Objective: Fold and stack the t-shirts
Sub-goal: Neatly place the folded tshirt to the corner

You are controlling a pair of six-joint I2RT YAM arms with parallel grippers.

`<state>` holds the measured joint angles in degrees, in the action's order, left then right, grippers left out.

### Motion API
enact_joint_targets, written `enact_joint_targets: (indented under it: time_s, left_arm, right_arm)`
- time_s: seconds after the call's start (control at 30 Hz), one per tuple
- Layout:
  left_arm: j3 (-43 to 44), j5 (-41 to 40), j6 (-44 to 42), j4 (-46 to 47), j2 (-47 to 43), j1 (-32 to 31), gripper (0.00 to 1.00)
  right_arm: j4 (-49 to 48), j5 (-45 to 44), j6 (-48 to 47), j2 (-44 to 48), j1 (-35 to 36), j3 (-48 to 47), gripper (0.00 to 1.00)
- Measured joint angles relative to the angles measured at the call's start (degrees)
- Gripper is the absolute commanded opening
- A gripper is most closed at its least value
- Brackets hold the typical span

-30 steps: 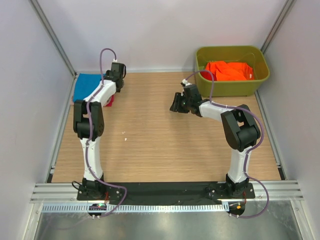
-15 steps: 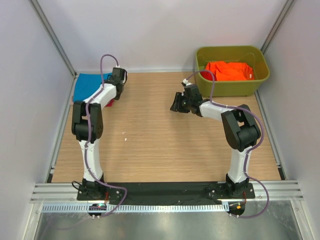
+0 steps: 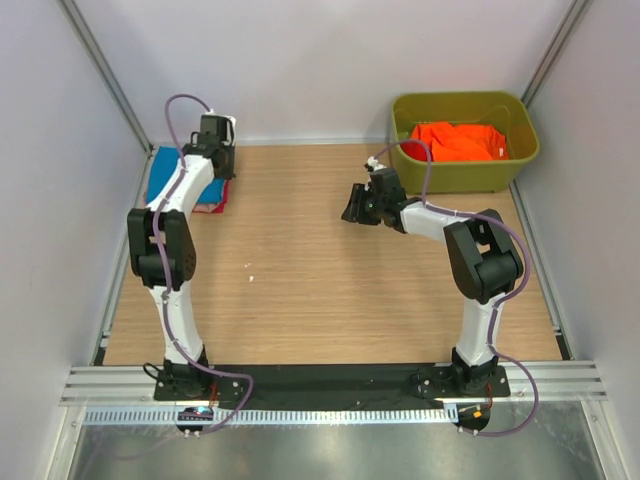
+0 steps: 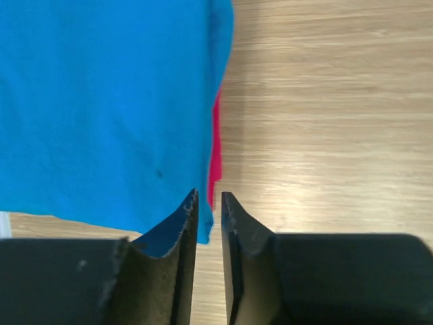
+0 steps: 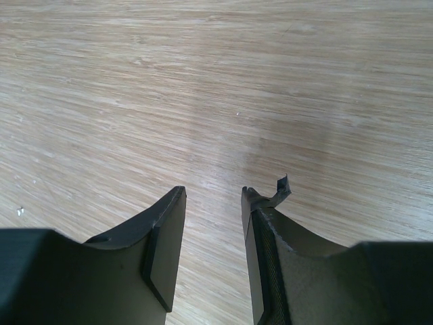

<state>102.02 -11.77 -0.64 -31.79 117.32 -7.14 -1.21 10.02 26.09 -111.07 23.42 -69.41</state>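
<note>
While your left gripper [image 4: 209,196] hovers barely parted at the blue t-shirt [image 4: 101,101], the orange t-shirt [image 3: 458,141] lies two o'clock of your open right gripper [image 5: 213,191]

A lab robot cell: white panel walls [image 3: 300,60], aluminium rails [image 3: 330,384], wooden tabletop [image 3: 320,270].

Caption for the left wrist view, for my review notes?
Left gripper, jaws narrowly apart, poised at the corner of a blue t-shirt lying on a red t-shirt, on the wooden table.
</note>
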Motion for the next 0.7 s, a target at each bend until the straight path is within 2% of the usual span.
enact_joint_targets:
  time_s: [0.07, 0.1, 0.4, 0.47, 0.53, 0.7]
  left_arm:
    - [0.83, 1.09, 2.34, -0.42, 0.81, 1.73, 0.11]
    - [0.85, 1.53, 3.48, -0.61, 1.22, 2.51, 0.1]
    - [-0.94, 4.85, 7.93, -2.08, 6.14, 4.2, 0.1]
    - [-1.03, 5.4, 8.11, -2.58, 6.36, 3.93, 0.12]
    - [-0.28, 5.66, 8.28, -3.54, 6.36, 3.82, 0.2]
    - [5.03, 8.02, 9.57, -7.8, 4.92, 3.54, 0.3]
  right_arm:
    - [-0.02, 0.0, 0.0, 0.04, 0.0, 0.04, 0.45]
    - [0.0, 0.0, 0.0, 0.04, 0.0, 0.04, 0.46]
    - [0.0, 0.04, 0.02, 0.15, 0.0, 0.13, 0.45]
    - [0.07, 0.04, 0.02, 0.42, -0.02, 0.35, 0.45]
    - [0.13, 0.2, 0.02, 0.96, -0.04, 0.59, 0.46]
    - [2.14, 0.44, -0.09, 4.13, -0.04, 0.33, 0.48]
